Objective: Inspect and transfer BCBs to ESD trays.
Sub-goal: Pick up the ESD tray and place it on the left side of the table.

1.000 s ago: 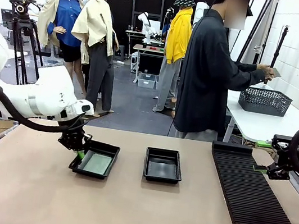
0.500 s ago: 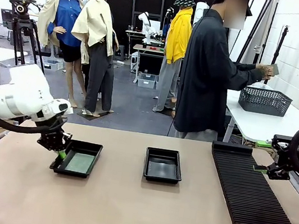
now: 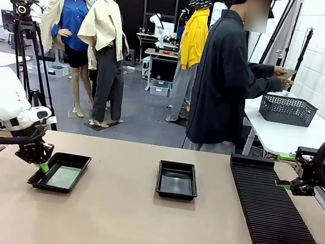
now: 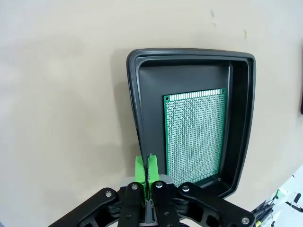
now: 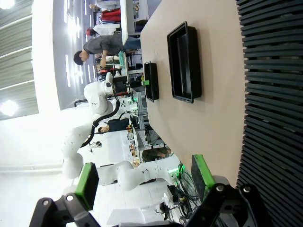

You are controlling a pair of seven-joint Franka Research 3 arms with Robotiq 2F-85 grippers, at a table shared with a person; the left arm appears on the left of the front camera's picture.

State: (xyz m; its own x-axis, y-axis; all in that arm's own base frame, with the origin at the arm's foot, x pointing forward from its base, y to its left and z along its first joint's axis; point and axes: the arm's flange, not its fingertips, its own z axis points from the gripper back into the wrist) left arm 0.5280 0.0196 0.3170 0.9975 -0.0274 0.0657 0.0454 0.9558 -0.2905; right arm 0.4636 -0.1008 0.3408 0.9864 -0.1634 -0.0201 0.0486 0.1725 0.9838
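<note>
- The empty ESD tray (image 3: 175,195) sits mid-table (image 3: 132,235), and I'll place everything from it.
- Well off to its left, near the table's edge, is the loaded ESD tray (image 3: 81,159) (image 4: 189,51). One BCB (image 3: 63,177) (image 4: 195,135) lies flat on its floor with the speckled face up, so that board looks already transferred.
- The left gripper (image 3: 41,166) (image 4: 146,163) has its green pads pressed together on the loaded tray's rim, partway along the side farthest from the empty tray. Pinching the rim rather than the board looks like a way to shift the whole tray without touching the board's face.
- On the empty tray's other side lies the long slotted rack (image 3: 274,214). I can't see a board standing in it.
- Beyond the rack, at its outer side, the right gripper (image 3: 288,186) (image 5: 144,179) hangs with its fingers spread wide and nothing between them. I'd guess it's parked ready for a pick.
- Behind the empty tray, across the table, the person (image 3: 224,82) is turned towards a basket (image 3: 287,109), holding something small I can't make out.
</note>
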